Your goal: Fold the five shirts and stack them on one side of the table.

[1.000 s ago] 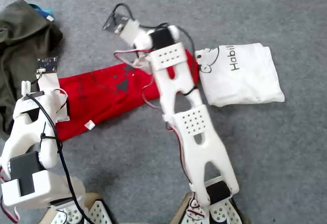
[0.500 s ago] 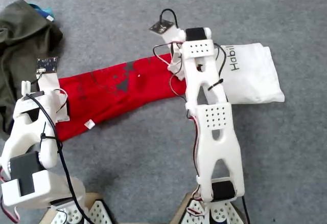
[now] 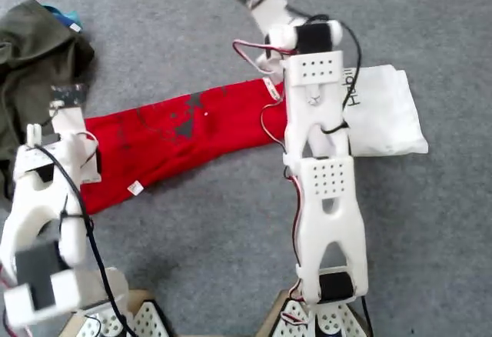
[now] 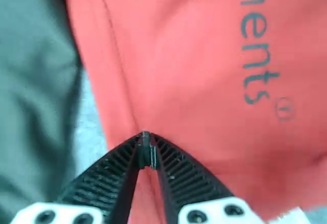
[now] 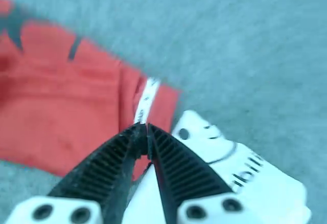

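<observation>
A red shirt lies stretched in a long band across the grey table, with its white label end beside a folded white shirt. My left gripper is at the band's left end. In the left wrist view it is shut with nothing in it, just over the red shirt, next to dark green cloth. My right gripper hangs raised past the label end. In the right wrist view it is shut with nothing in it, above the red shirt and the white shirt.
A crumpled dark green shirt pile with a bit of blue cloth sits at the far left corner. Bare grey table lies in front of the red shirt, and more at the far right.
My right arm swung right from over the red shirt's middle, and the shirt's right end came out flat. The arm then rose toward the far side. My left arm shifted slightly.
</observation>
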Available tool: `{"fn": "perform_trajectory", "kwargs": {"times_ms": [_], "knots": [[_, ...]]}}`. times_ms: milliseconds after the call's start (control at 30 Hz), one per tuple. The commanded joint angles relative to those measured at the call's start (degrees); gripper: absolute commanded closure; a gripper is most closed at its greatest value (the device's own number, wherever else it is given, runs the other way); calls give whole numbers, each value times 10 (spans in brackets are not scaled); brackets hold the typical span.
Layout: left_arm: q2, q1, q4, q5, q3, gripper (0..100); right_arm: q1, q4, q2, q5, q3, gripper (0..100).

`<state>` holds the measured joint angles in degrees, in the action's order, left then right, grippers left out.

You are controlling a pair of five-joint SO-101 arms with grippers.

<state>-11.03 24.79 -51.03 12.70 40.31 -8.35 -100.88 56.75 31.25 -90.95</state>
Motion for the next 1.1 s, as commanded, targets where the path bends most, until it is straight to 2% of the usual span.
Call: {"fn": "perform_trajectory", "kwargs": {"times_ms": [0, 167, 300, 367, 467, 600, 733, 900, 1067], "knots": [[-125, 0, -80, -3, -60, 971, 9, -5, -116, -33, 7, 984], [-258, 3, -204, -18, -84, 959, 7, -4, -271, -36, 167, 984], [-273, 5, -289, -67, -87, 765, 8, -4, -405, -32, 350, 984], [-273, 17, -305, -99, -85, 738, 8, -4, -470, -22, 438, 984], [-273, 55, -306, -99, -85, 733, 8, -3, -557, 15, 564, 984], [-258, 97, -302, -62, -87, 731, 8, 12, -649, 66, 707, 984], [-189, 135, -257, -40, -87, 731, 8, 51, -719, 76, 811, 984], [-62, 131, -215, -42, -123, 731, 7, 70, -769, 76, 887, 984], [47, 122, -223, -73, -214, 731, 7, 69, -787, 73, 904, 984]]}}
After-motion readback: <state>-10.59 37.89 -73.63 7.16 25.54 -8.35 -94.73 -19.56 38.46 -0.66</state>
